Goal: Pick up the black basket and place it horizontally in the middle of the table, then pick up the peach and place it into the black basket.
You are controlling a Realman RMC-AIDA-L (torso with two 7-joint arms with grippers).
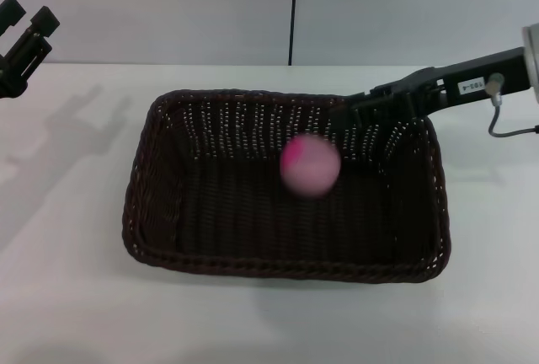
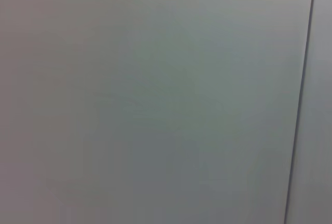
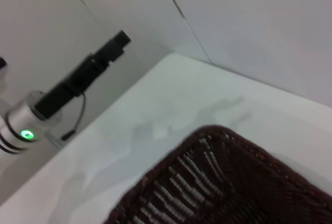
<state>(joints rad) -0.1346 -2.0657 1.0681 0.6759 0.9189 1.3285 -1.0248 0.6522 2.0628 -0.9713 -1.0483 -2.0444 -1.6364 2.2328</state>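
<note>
Black basket (image 1: pixel 286 250) lying lengthwise at centre frame on the white table (image 1: pixel 76 297), blurred peach (image 1: pixel 310 164) inside it, just lower left of the right gripper (image 1: pixel 341 114) over the back rim, finger gap indiscernible, left gripper (image 1: pixel 21 40) upper left, fingers apart.

White table (image 1: pixel 67 297) in front of me, plain and flat, running back to a grey wall. One thing sits directly on it: the basket (image 1: pixel 168 246), dark woven, long side across my view, near the middle, flat on its base.
</note>
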